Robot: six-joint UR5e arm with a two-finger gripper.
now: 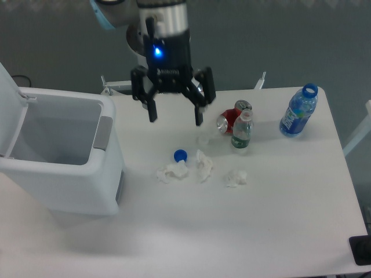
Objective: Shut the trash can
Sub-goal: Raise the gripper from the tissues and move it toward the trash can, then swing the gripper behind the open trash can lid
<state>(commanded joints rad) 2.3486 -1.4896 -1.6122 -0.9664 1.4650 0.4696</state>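
Gripper (pixel 175 119) hangs above the table (pixel 278 231), fingers pointing down and spread wide apart — nothing between them, touching nothing. Blue light glows on the gripper body. Arm comes down from the top edge of the view.

Trash can (pixel 61 168) sits at the left end of the table, well left of the gripper. It stands open: the white lid (pixel 8 110) is tipped up and back at the far left edge, and the empty-looking inside of the bin is visible. Grey latch (pixel 102 132) is on the bin wall that faces the gripper.

Blue bottle cap (pixel 180 155) lies on the table below the gripper, between the two fingertips' line and the nearer table edge. Three crumpled white tissues near it — one (pixel 171 171) just beside the cap, one (pixel 203 164) to its right, one (pixel 236 178) further right and apart from the others.

Red can (pixel 233 117) lies right of the gripper with a small clear bottle (pixel 242 131) with a green label standing just in front of it; whether they touch I cannot tell. Blue-labelled bottle (pixel 299 111) stands capped near the right far corner of the table, well apart from the rest.
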